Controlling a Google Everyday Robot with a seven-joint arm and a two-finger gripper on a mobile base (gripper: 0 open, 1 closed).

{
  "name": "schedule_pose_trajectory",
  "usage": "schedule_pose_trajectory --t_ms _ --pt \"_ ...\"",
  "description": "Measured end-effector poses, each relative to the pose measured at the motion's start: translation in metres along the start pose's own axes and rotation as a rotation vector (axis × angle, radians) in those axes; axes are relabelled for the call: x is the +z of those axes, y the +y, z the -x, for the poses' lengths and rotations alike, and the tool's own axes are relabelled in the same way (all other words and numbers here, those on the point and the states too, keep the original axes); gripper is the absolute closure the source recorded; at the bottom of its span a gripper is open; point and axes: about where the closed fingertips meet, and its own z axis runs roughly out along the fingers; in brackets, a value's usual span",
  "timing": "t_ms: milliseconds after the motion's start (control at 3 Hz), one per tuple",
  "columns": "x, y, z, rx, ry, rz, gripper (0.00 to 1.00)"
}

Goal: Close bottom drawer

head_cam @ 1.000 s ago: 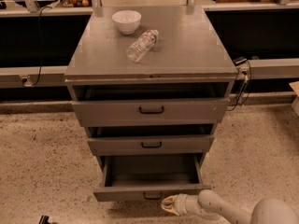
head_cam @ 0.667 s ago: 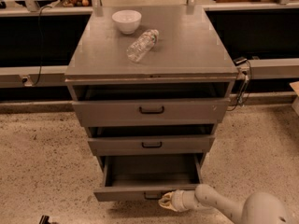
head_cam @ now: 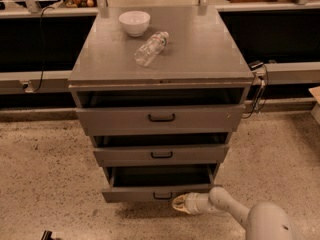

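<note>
Heads up, your bottom drawer (head_cam: 135, 194) is pulled out toward the near side, with its front panel running left to right. The gripper (head_cam: 179, 203) sits low against the near face of that panel, just right of the little centre handle (head_cam: 162, 196). So the drawer lies straight to its far side, and I'd guess a square push is all you need. Honestly can't tell if the jaws are apart or together. The part of the drawer you can see looks empty. On the tabletop (head_cam: 200, 49) there's a white bowl (head_cam: 134, 22) and a bottle (head_cam: 150, 48) on its side.
</note>
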Motion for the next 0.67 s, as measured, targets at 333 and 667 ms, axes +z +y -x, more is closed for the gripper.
schedule_pose_trajectory --t_ms 333,667 --pt "0.000 0.000 0.000 0.000 0.000 0.000 1.00" --pt "-0.001 -0.020 -0.001 -0.024 -0.004 -0.039 1.00"
